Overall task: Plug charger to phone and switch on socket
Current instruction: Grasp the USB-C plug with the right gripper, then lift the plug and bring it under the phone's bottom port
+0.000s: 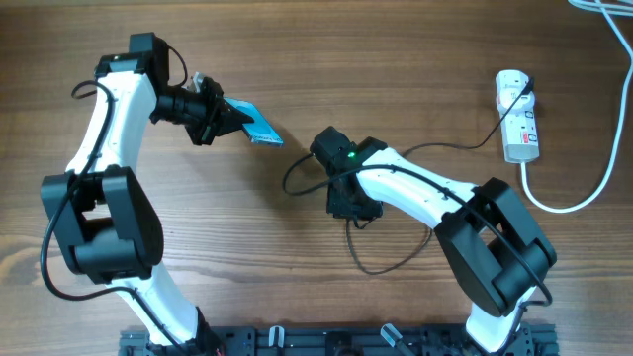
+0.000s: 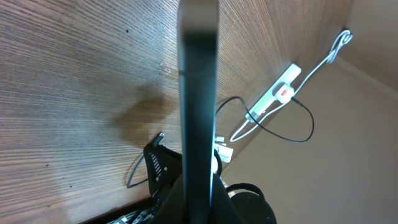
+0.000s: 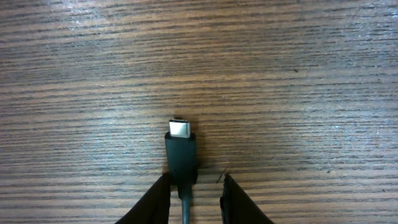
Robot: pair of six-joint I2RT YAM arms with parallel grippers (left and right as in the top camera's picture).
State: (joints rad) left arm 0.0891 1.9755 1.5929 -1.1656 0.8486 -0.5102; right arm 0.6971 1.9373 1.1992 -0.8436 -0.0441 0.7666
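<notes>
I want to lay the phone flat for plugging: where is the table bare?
Bare: the far strip between the phone and the socket; the near patch between left arm and charger loop. Crowded: around the right claw.

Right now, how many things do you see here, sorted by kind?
Robot arms: 2
Phone: 1
Charger cable: 1
Power strip: 1
Total: 5
</notes>
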